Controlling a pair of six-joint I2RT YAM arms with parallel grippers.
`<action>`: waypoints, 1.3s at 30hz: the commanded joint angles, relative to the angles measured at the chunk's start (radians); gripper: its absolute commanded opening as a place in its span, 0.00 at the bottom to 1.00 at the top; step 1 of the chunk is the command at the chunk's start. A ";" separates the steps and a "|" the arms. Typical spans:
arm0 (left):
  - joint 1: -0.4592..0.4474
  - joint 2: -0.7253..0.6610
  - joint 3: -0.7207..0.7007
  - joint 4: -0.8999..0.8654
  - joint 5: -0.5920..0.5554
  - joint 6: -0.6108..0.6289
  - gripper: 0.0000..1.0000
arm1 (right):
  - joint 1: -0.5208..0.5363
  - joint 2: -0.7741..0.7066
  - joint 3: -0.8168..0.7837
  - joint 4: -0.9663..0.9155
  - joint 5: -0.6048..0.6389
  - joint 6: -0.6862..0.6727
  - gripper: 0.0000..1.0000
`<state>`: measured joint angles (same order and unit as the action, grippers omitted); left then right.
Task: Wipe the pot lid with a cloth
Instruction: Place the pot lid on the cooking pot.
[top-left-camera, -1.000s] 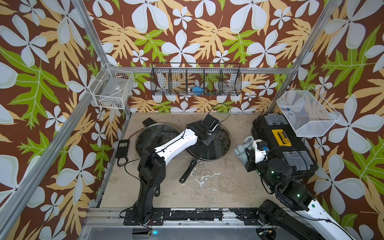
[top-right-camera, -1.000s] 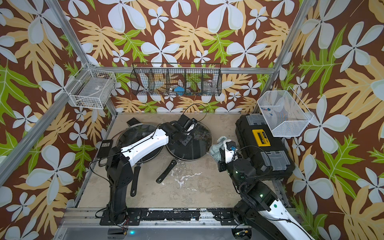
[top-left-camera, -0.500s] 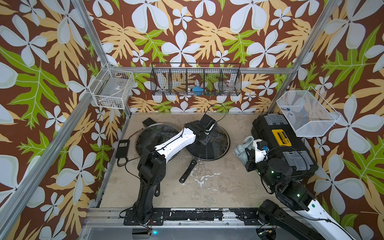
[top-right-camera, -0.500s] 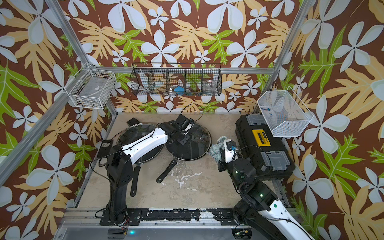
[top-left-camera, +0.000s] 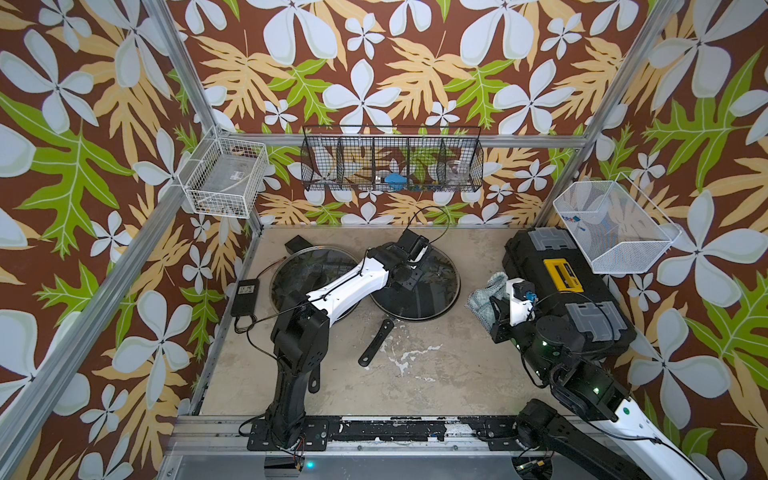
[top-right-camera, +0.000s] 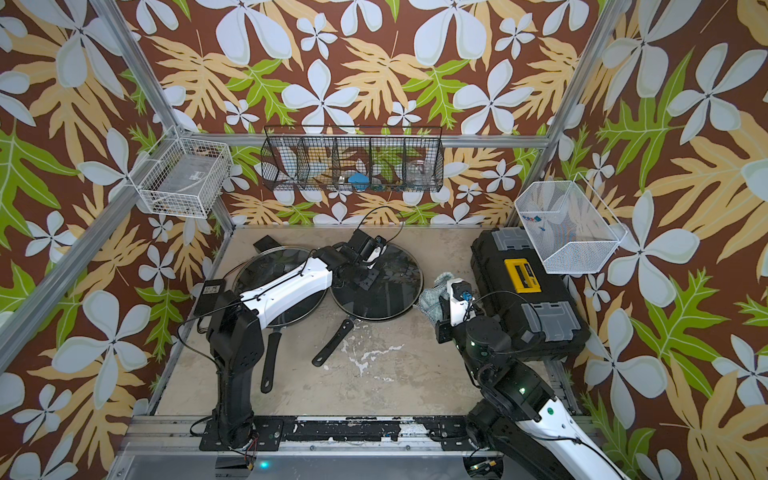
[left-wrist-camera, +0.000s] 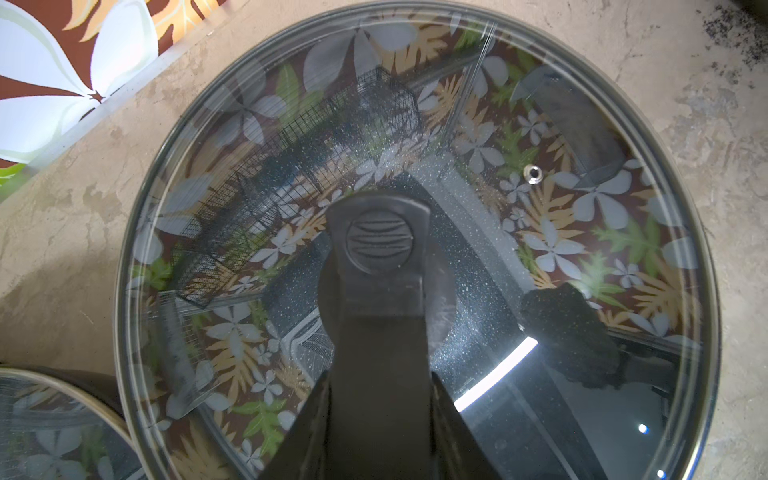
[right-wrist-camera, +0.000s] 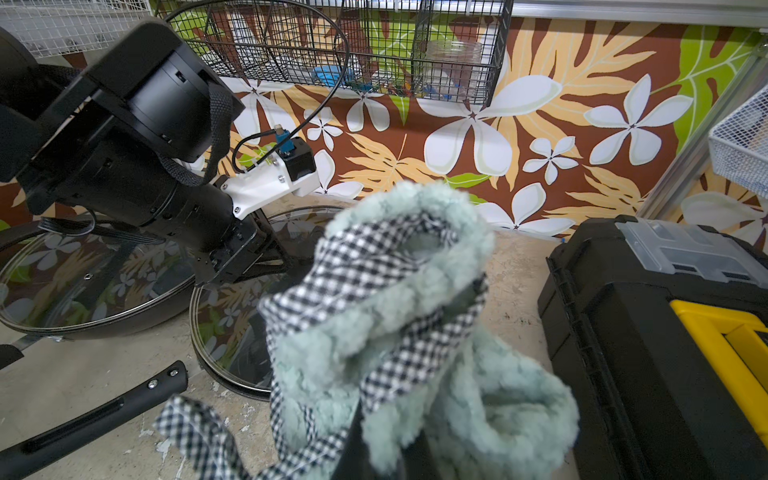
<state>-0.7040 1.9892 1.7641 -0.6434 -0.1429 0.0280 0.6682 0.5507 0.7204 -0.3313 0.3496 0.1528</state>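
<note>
Cloth (right-wrist-camera: 415, 332) tight in right tool (top-left-camera: 494, 305)

Pot lid (left-wrist-camera: 540, 249): clear glass, glossy, mirror-like reflections, dusted with fine specks; thin polished metal rim. Handle (left-wrist-camera: 380, 245): matt black plastic, ribbed. Cloth (right-wrist-camera: 415, 324): fluffy pale teal pile on one side, woven black-and-white check on the other. Worktop (top-left-camera: 436, 374): matt beige, rough, stone-like, scuffed white patches. Toolbox (right-wrist-camera: 623, 332): dull black grained plastic.
</note>
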 joint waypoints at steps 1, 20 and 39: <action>0.006 0.005 0.000 0.066 0.015 -0.026 0.00 | 0.001 -0.001 0.006 0.006 0.016 0.000 0.00; 0.007 -0.005 0.020 -0.020 0.022 -0.024 0.00 | 0.001 0.009 -0.002 0.018 0.008 0.010 0.00; 0.007 0.011 0.035 -0.014 -0.011 -0.028 0.16 | 0.001 0.015 -0.003 0.018 0.008 0.016 0.00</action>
<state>-0.7013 2.0022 1.7924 -0.6907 -0.1238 0.0208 0.6682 0.5667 0.7151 -0.3363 0.3481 0.1577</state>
